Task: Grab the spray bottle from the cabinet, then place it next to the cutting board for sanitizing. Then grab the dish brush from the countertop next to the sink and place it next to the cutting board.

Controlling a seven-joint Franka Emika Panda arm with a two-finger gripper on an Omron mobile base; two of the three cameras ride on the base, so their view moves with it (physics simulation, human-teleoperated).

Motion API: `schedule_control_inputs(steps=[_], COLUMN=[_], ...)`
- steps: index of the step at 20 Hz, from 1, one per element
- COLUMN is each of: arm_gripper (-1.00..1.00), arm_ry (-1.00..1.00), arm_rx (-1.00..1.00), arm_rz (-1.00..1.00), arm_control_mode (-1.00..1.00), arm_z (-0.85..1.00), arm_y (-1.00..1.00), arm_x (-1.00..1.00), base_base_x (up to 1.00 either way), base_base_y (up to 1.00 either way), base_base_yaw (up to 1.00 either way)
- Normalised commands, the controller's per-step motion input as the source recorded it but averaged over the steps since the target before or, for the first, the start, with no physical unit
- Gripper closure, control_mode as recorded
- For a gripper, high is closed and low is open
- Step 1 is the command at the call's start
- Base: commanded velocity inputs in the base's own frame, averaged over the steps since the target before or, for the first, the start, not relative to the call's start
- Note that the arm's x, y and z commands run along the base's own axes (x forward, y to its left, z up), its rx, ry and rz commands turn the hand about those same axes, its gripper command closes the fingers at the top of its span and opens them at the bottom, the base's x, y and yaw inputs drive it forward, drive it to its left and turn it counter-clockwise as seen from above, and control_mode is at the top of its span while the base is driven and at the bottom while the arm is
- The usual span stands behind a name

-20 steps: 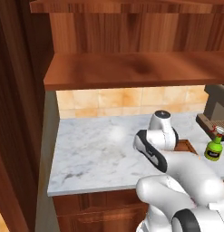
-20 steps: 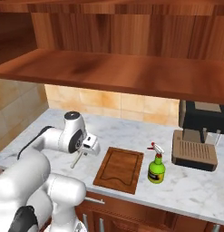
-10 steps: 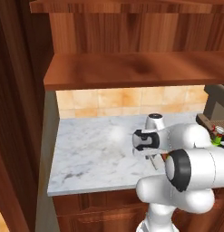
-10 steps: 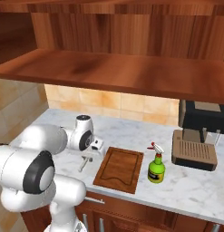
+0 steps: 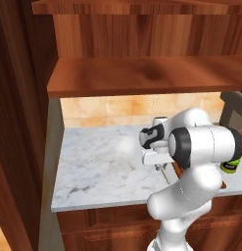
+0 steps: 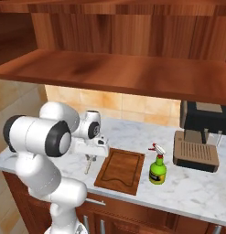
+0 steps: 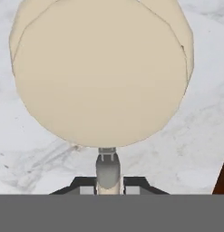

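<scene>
The claw (image 7: 108, 183), its tips mostly hidden, pinches the brush (image 7: 102, 72) handle above the counter (image 6: 196, 187), left of the board (image 6: 121, 170).

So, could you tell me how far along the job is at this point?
Done: the spray bottle stands on the countertop just right of the cutting board. In hand: the gripper is shut on the dish brush, left of the board. Left: setting the brush down beside the board.
</scene>
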Motion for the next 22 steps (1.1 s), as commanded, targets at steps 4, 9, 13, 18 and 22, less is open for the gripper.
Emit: schedule_control_inputs(steps=[4,9,13,18,22], arm_gripper=[-1.00,-1.00,-1.00,-1.00,-1.00], arm_ry=[-0.05,-0.14,-0.15,-0.16,-0.12], arm_rx=[0.00,0.00,0.00,0.02,0.06], arm_rz=[0.00,0.00,0.00,0.00,0.00], arm_control_mode=[-1.00,-1.00,-1.00,-1.00,-1.00], arm_z=[0.00,0.01,0.04,0.22,0.52], arm_y=[0.00,0.00,0.00,0.00,0.00], arm_x=[-0.14,-0.32,-0.29,-0.39,-0.58], base_base_x=[0.00,0.00,0.00,0.00,0.00], base_base_y=[0.00,0.00,0.00,0.00,0.00], base_base_yaw=[0.00,0.00,0.00,0.00,0.00])
